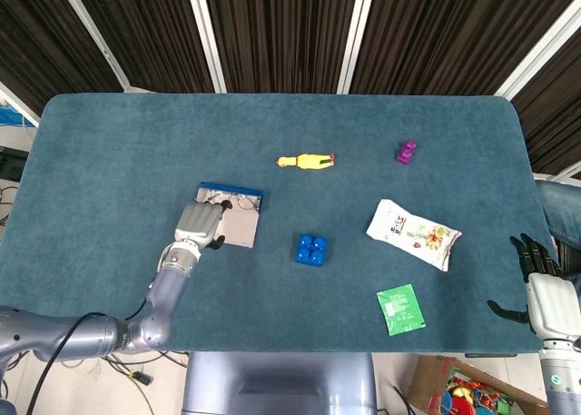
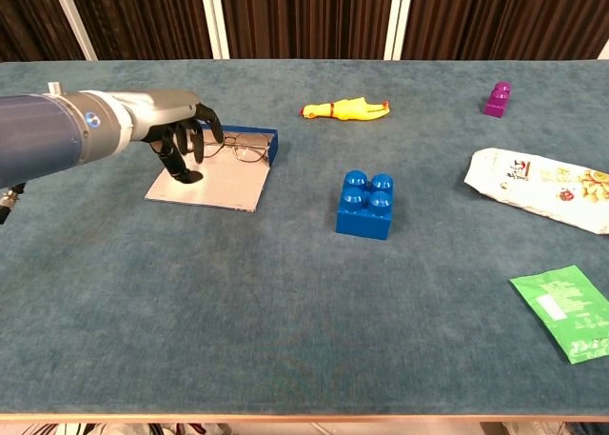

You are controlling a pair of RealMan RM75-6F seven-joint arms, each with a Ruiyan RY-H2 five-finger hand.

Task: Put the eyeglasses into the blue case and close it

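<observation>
Dark slatted panels behind, and a big teal cloth table [image 2: 285, 311] with the blue case [image 2: 228, 161] lying open toward the robot's left side, its pale lid flat on the cloth. The eyeglasses [image 2: 233, 149] already sit on the pale inside at the far end, just in front of the blue rim. So I'd say what's left is closing it: get fingertips under the near edge of the flat lid, swing it up and over toward the far end without knocking the frames, and press down once it meets the rim. The lid lies flush on soft cloth, so catching that edge looks like the fiddly bit. Left hand [image 2: 179, 140] hangs over the left part of the lid, dark fingers [image 2: 190, 159] curled downward with tips at or just above it, grasping nothing as far as I can see. Right hand [image 1: 542, 279] is parked off the table's right edge, fingers loosely apart, empty.
</observation>
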